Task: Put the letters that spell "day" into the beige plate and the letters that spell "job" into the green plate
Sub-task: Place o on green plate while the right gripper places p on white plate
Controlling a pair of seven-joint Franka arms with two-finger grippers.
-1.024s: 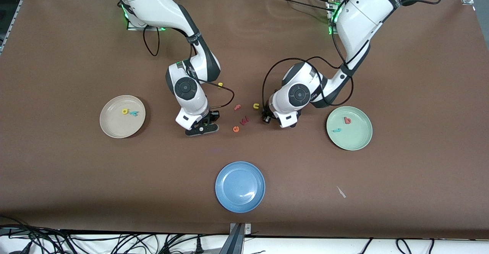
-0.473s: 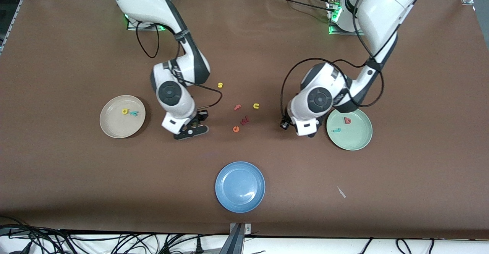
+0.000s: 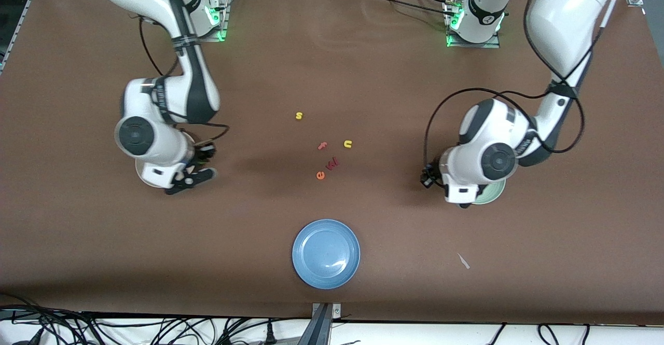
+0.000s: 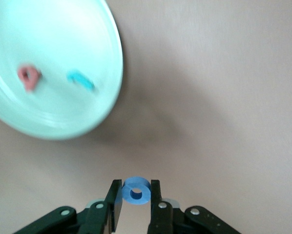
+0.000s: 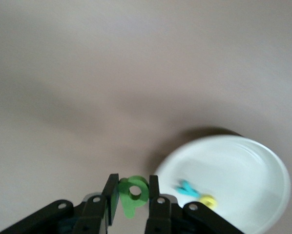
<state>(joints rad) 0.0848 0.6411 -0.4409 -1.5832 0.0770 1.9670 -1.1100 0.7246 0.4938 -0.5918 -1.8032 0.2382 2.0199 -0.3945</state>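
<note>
My left gripper (image 4: 135, 187) is shut on the blue "o" (image 4: 136, 191), up in the air over the brown table just off the green plate's rim (image 4: 114, 63). In that plate lie the pinkish-red "b" (image 4: 29, 78) and the teal "j" (image 4: 81, 81). My right gripper (image 5: 133, 187) is shut on the green letter (image 5: 134, 194), over the table at the edge of the beige plate (image 5: 248, 165). The teal "y" (image 5: 187, 188) and a yellow letter (image 5: 208, 201) lie in it. In the front view each hand covers most of its plate.
Loose letters lie mid-table: a yellow "s" (image 3: 299, 115), a pink "f" (image 3: 322, 146), a yellow "u" (image 3: 347, 143), a dark red "w" (image 3: 333, 163) and an orange "e" (image 3: 320, 175). A blue plate (image 3: 326, 253) sits nearer the front camera. A white scrap (image 3: 463, 261) lies beside it.
Both arms swung outward from the middle of the table, the right one to the beige plate and the left one to the green plate. Each kept its letter.
</note>
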